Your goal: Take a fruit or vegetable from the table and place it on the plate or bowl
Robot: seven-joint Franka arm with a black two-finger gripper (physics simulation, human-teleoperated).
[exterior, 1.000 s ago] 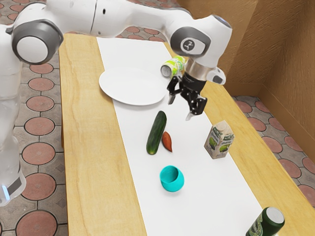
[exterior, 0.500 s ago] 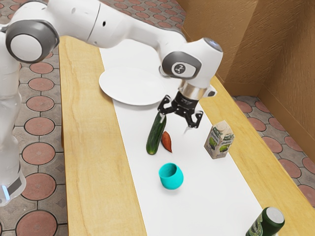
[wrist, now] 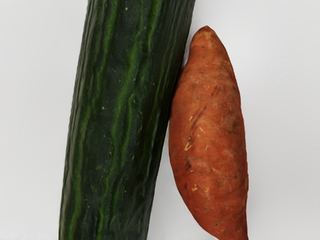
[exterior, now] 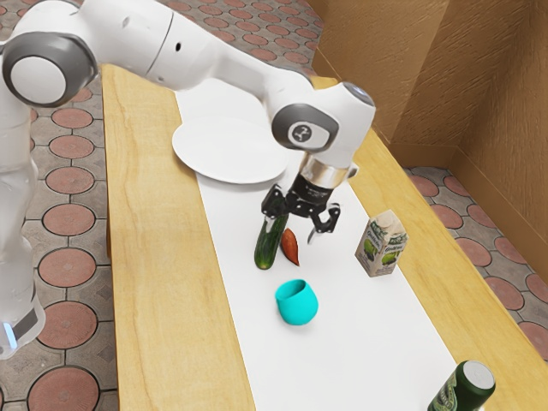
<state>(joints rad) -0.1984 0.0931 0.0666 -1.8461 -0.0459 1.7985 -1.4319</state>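
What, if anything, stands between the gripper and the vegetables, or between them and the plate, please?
Nothing visible does. The open gripper hovers directly over the cucumber and the sweet potato, which lie against each other. The white mat from them to the plate is bare. Their closeness may make gripping just one awkward.

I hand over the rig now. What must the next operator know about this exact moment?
Hand: open, holding nothing, low above the vegetables.
Cucumber and sweet potato: on the table, side by side, touching.
Plate: no vegetable on it.
Done: hand positioned over the vegetables.
Left: shut on one vegetable, lift it, set it on the plate.
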